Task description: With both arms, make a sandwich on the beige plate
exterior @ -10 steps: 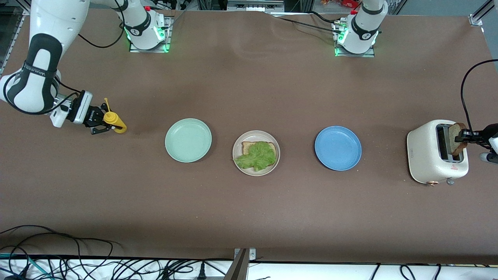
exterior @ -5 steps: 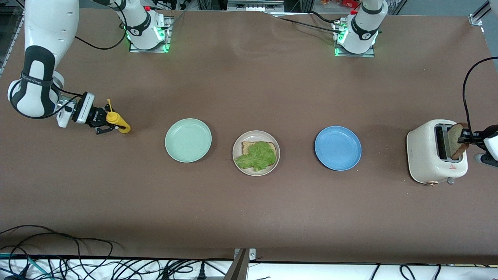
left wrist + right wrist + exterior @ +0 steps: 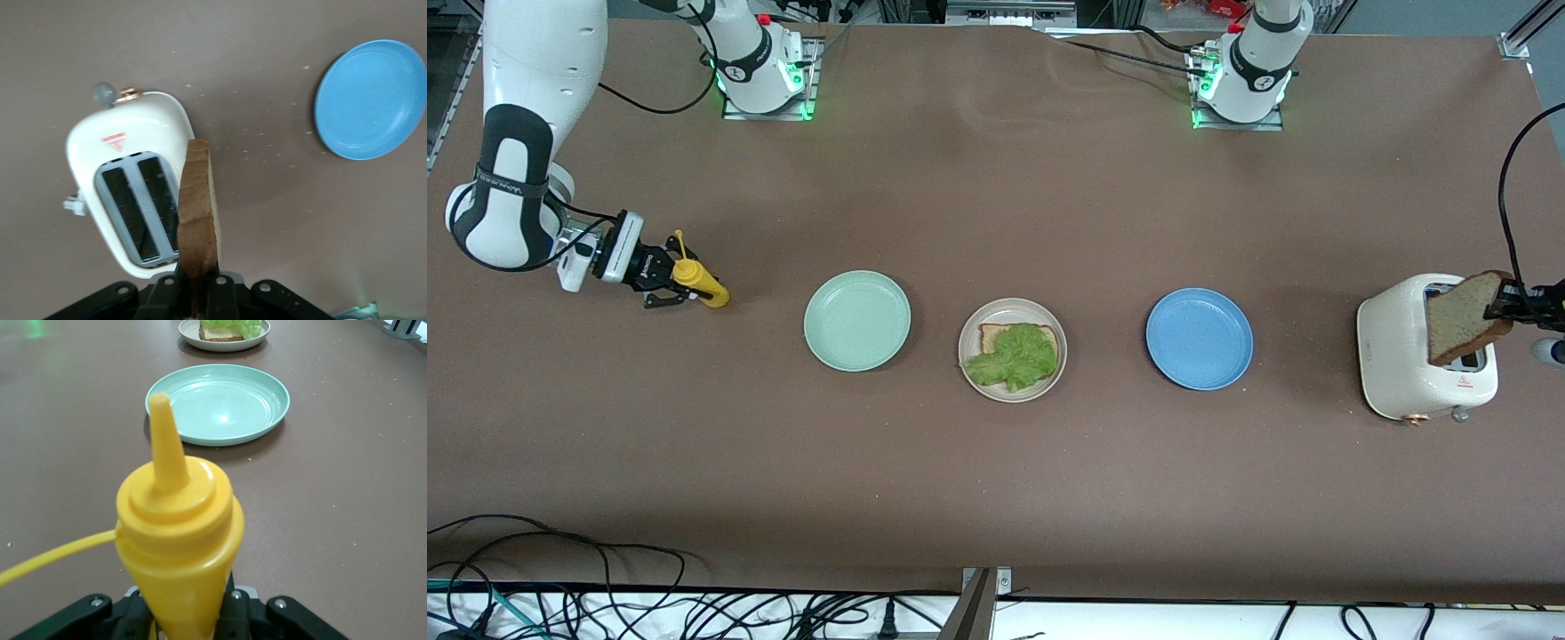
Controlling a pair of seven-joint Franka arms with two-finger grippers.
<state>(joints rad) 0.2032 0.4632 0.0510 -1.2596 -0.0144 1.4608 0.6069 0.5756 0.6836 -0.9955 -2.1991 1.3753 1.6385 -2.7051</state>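
The beige plate sits mid-table with one bread slice on it and a ruffled lettuce leaf on top. In the right wrist view the plate shows beyond the mint one. My left gripper is shut on a second brown-crusted bread slice and holds it over the white toaster. In the left wrist view the slice stands edge-on out of that gripper, clear of the slots. My right gripper grips a yellow squeeze bottle low over the right arm's end of the table.
A mint-green plate lies between the bottle and the beige plate, and the nozzle of the bottle points up. A blue plate lies between the beige plate and the toaster. Loose cables run along the table edge nearest the front camera.
My left gripper has lifted the bread slice up out of the toaster slot. My right gripper has lowered the yellow bottle a little.
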